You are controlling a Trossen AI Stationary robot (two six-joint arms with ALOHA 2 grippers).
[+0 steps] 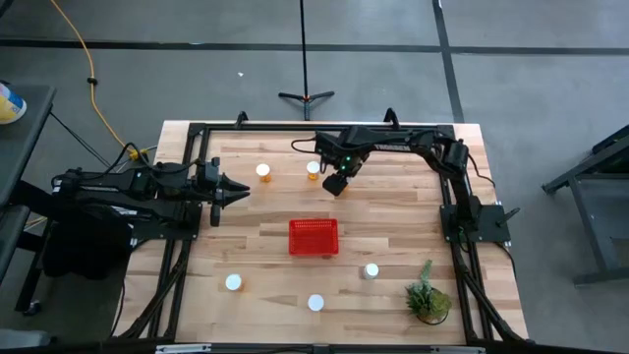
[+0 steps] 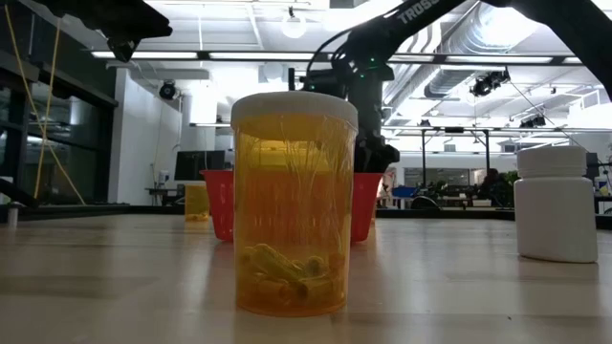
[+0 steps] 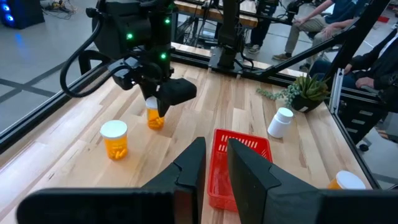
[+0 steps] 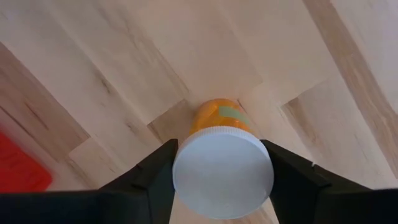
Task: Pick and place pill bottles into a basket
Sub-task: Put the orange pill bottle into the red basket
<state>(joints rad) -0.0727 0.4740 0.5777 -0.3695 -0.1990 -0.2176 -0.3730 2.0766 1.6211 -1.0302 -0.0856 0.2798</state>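
Orange plastic shows under a round white cap where the right end effector (image 4: 221, 177) has hold of a pill bottle (image 4: 222, 168); in the right wrist view its 2 dark fingers (image 4: 146, 180) press on either side of the cap, narrowed to the cap's width, with the butcher-block worktop (image 4: 124, 56) beneath. Whether the bottle still touches the wood cannot be told. From above, this end effector (image 1: 336, 183) sits at the far middle of the worktop (image 1: 393, 226), beyond the red mesh basket (image 1: 314, 237), and a second bottle (image 1: 263, 172) stands close by on its left. The left wrist view shows the held bottle (image 3: 154, 117) under the right arm and that second bottle (image 3: 115, 139) beside it.

The left end effector (image 1: 240, 189) hovers over the left side of the worktop, fingers (image 3: 189, 171) partly open with nothing between them, pointing toward the basket (image 3: 239, 168).

The basket lies near the worktop's centre. 3 white-capped bottles stand on the near side: 1 at near left (image 1: 233, 283), 1 at near middle (image 1: 315, 303), 1 (image 1: 371, 270) just beside a small green potted plant (image 1: 428, 295) at the near right corner. In the low view an orange bottle holding capsules (image 2: 293, 205) fills the foreground, with a white bottle (image 2: 556, 204) to its right.
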